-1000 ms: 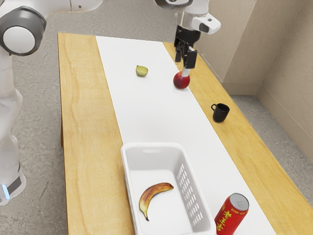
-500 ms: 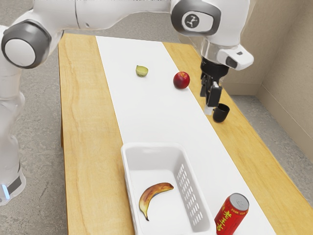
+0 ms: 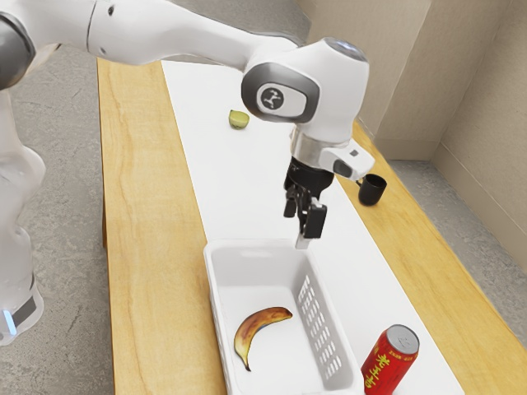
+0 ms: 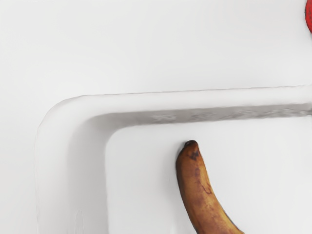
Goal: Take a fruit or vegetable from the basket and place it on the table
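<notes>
In the exterior view, 1 wooden table [image 3: 148, 206] runs down the frame, 1 white strip [image 3: 222, 181] along its middle. On the strip: 1 green fruit [image 3: 238, 120] at upper centre, 1 white basket [image 3: 247, 245] at lower centre, 1 upright red can [image 3: 391, 362] at lower right. 1 black mug [image 3: 371, 191] stands on bare wood, right of centre.

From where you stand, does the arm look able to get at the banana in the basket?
Likely yes: the claw hangs near the rim of the basket, and nothing covers the banana; the open top seems to leave the way free.
</notes>
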### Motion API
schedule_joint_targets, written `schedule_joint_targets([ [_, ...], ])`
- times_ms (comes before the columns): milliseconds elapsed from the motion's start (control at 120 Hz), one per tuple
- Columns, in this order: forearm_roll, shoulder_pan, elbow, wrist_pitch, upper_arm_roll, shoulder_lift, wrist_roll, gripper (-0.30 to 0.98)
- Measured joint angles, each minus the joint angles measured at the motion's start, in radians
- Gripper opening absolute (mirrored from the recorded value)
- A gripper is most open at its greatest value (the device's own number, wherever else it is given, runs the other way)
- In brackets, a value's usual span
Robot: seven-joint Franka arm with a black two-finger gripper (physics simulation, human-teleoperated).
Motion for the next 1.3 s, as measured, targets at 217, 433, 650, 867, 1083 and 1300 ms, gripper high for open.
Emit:
schedule_joint_targets([
  [217,-0.062,-0.052,-0.064,0.082,-0.002,-0.007,-0.069,0.69],
  [433,-0.112,-0.073,-0.180,0.148,-0.003,-0.043,-0.153,0.69],
  [650,-0.122,-0.099,-0.280,0.213,-0.004,-0.056,-0.224,0.69],
  [867,-0.119,-0.126,-0.301,0.257,-0.005,-0.047,-0.274,0.69],
  [1083,-0.115,-0.138,-0.311,0.282,-0.005,-0.024,-0.309,0.69],
  [1300,-0.107,-0.137,-0.332,0.308,-0.002,-0.012,-0.333,0.69],
])
